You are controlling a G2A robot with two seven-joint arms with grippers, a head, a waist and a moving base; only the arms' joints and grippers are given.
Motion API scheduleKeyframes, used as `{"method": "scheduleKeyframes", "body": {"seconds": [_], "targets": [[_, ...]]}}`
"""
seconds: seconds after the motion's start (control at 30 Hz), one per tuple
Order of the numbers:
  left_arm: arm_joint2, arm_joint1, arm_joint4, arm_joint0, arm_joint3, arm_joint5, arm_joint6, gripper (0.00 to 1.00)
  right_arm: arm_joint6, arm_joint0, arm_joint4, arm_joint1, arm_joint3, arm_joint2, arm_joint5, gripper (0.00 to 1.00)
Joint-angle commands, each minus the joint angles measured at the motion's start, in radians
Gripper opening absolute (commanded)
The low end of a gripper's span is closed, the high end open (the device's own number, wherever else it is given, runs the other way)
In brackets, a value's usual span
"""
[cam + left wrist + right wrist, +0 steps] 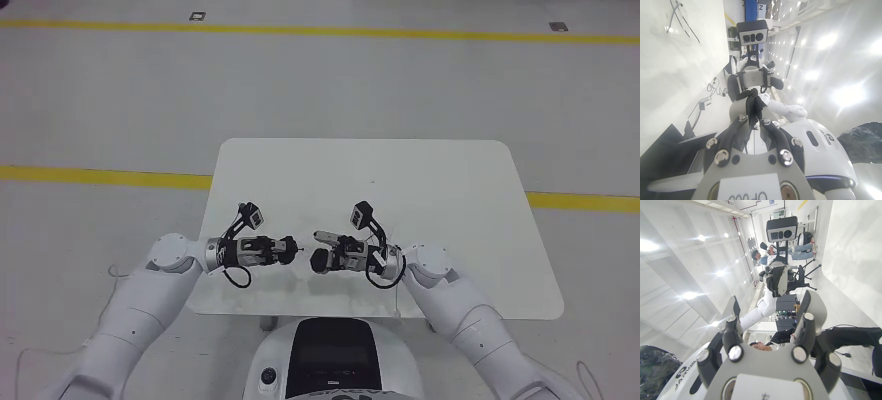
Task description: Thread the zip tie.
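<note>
Counter [450, 190], white, with both arms held over its 6 o'clock edge, their tips facing and near each other. The left tool [753, 97] points toward 3 o'clock. Its fingers are drawn narrow, pinching a thin black zip tie [752, 115] that runs back between them toward the wrist. Just beside it, at its 3 o'clock, the right tool [770, 307] points toward 9 o'clock with its jaws spread wide, apart from the zip tie.
</note>
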Motion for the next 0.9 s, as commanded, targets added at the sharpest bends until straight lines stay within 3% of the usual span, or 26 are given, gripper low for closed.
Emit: {"method": "scheduleKeyframes", "body": {"seconds": [0.0,0.17,0.37,0.5,0.6,0.87], "targets": [[0.000,0.000,-0.001,0.000,0.000,0.000,0.001,0.00,0.000,0.000,0.000,0.000,0.000,0.000,0.000,1.00],[0.003,-0.002,-0.018,0.005,-0.005,0.018,0.018,0.00,-0.009,-0.005,0.009,0.000,-0.004,0.001,0.000,1.00],[-0.012,0.003,-0.093,0.002,0.057,0.011,-0.089,0.00,0.111,0.006,0.124,0.000,0.050,0.015,-0.008,1.00],[0.013,0.007,-0.123,0.004,0.064,0.005,-0.089,0.00,0.147,0.031,0.155,-0.007,0.093,-0.003,-0.022,1.00],[0.041,0.012,-0.161,0.000,0.058,0.006,-0.089,0.00,0.152,0.054,0.163,-0.016,0.120,-0.026,-0.030,0.50],[0.103,0.027,-0.228,-0.026,0.067,-0.006,-0.089,0.00,0.139,0.097,0.166,-0.036,0.192,-0.075,-0.053,0.36]]}}
